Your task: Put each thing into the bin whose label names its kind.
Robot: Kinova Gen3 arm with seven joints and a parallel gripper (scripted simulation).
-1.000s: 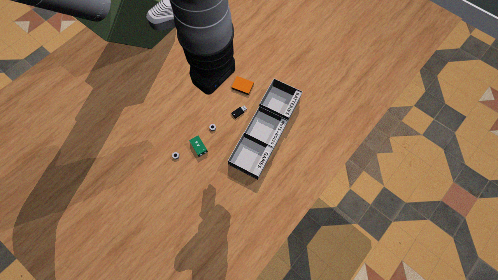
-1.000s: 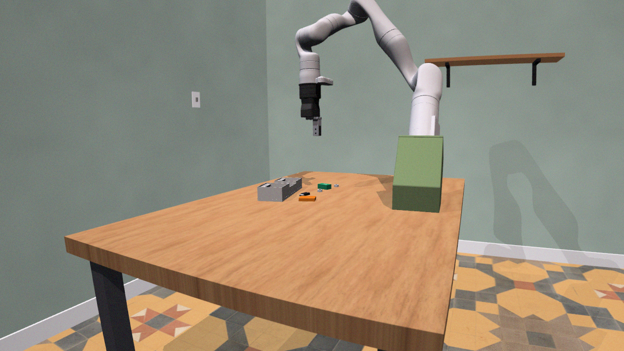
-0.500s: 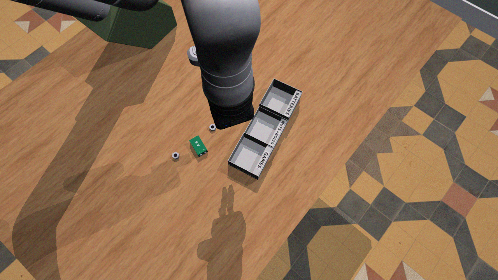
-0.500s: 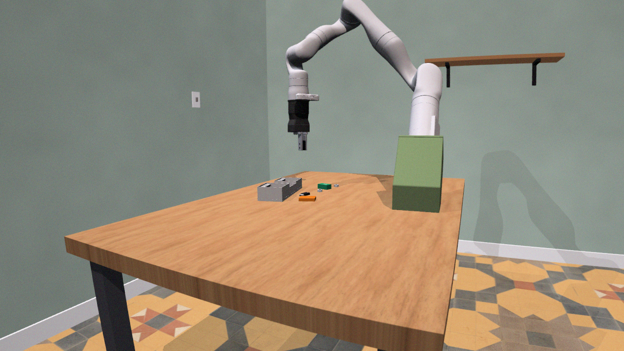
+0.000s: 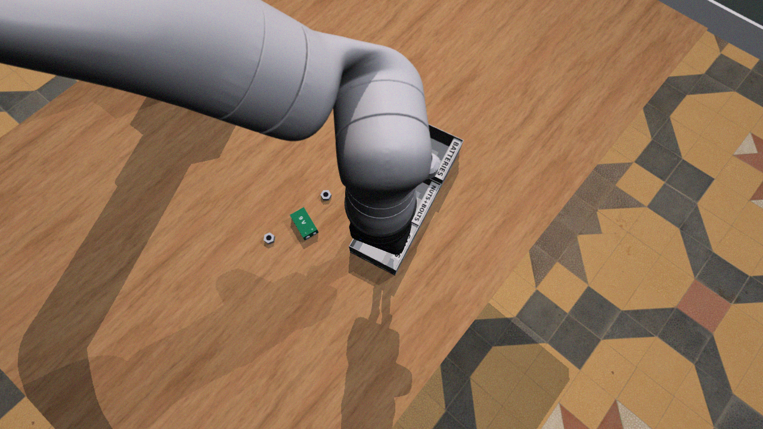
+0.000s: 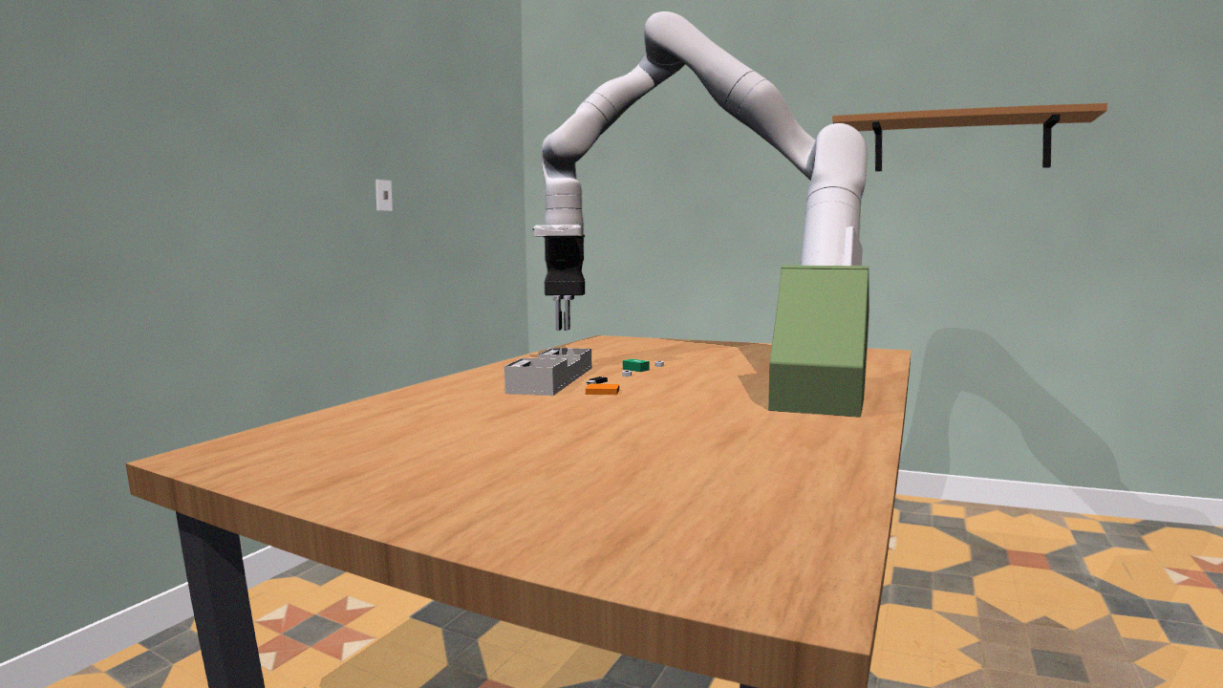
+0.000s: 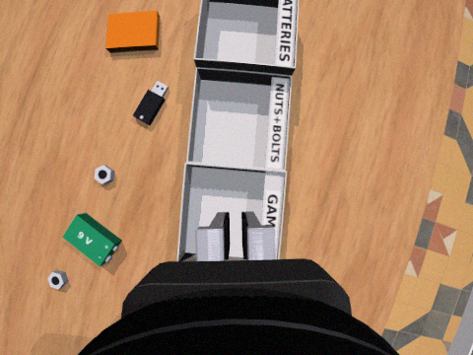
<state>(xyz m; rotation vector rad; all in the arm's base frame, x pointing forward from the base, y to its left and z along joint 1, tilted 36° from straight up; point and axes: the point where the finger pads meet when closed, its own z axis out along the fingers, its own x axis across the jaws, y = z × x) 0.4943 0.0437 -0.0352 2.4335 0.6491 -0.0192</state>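
From above, my arm (image 5: pixel 381 143) (image 6: pixel 598 106) covers part of the row of bins (image 5: pixel 462 141) (image 6: pixel 531 379) (image 7: pixel 193 115) and hides my fingertips. From outside, my gripper (image 6: pixel 562 327) (image 7: pixel 236 228) hangs above the bins, pointing down. At the wrist, my fingers stand narrowly apart, holding nothing, over the GAMES bin (image 5: pixel 373 260) (image 7: pixel 182 212). The green 9 V battery (image 5: pixel 304 223) (image 6: pixel 635 365) (image 7: pixel 92 239), two nuts (image 5: pixel 325 195) (image 6: pixel 627 373) (image 7: pixel 110 175), black USB stick (image 6: pixel 596 379) (image 7: pixel 149 106) and orange block (image 6: pixel 603 390) (image 7: pixel 132 31) lie on the table (image 5: pixel 506 106) (image 6: pixel 529 479) (image 7: pixel 345 123) beside the row.

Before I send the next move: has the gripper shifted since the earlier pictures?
Yes; in the exterior view the gripper is lower, nearer the bins.
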